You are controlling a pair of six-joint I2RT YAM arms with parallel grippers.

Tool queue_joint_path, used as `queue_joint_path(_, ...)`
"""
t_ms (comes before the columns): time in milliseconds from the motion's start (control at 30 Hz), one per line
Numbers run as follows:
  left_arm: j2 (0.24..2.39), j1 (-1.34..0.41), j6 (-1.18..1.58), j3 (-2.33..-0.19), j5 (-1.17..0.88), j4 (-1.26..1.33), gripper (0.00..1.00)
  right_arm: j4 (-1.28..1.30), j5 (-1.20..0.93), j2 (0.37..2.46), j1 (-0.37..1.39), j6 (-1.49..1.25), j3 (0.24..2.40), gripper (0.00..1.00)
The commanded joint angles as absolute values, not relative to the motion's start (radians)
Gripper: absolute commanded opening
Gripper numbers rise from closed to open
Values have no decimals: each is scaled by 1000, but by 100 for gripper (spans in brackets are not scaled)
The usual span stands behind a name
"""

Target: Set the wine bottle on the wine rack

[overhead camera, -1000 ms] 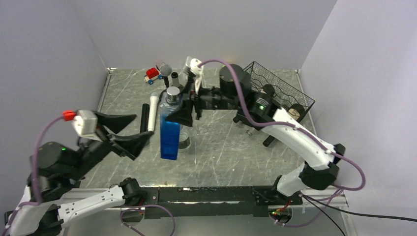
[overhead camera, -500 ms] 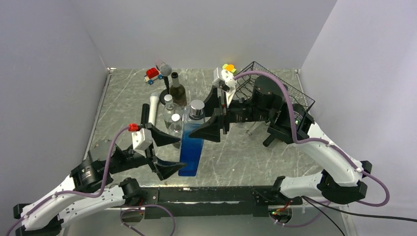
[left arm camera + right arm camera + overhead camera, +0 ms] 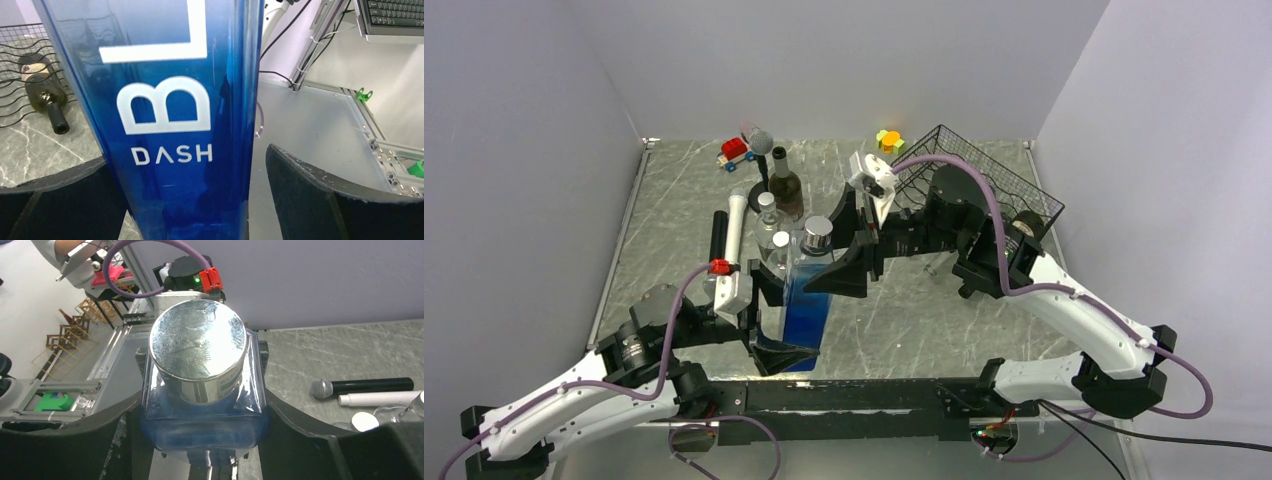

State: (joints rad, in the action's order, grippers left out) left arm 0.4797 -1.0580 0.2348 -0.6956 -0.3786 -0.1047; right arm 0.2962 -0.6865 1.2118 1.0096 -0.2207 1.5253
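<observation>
Blue wine bottle (image 3: 807, 305), roughly upright by the counter's near edge, is grasped at its shoulder by the right tool (image 3: 826, 255). The left tool (image 3: 776, 315) straddles its lower body, released. Close the left squarely on the flat sides before the right lets go, then lay the bottle toward the wine rack (image 3: 1009, 180) in the far right corner.

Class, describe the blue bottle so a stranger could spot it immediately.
On the grey marbled table, find the bottles left of centre. The blue bottle is frontmost: tall, square-sided, silver-capped, unlike the clear bottles and dark bottle behind it.
</observation>
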Motion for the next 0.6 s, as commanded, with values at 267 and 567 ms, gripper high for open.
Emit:
queue_joint_path(267, 480, -1062, 251, -664, -475, -36, 75, -50, -715, 1069, 1009, -275, 1494, 0)
queue_joint_path(567, 554, -1062, 211, -719, -407, -81, 1, -32, -705, 1049, 1009, -270, 1461, 0)
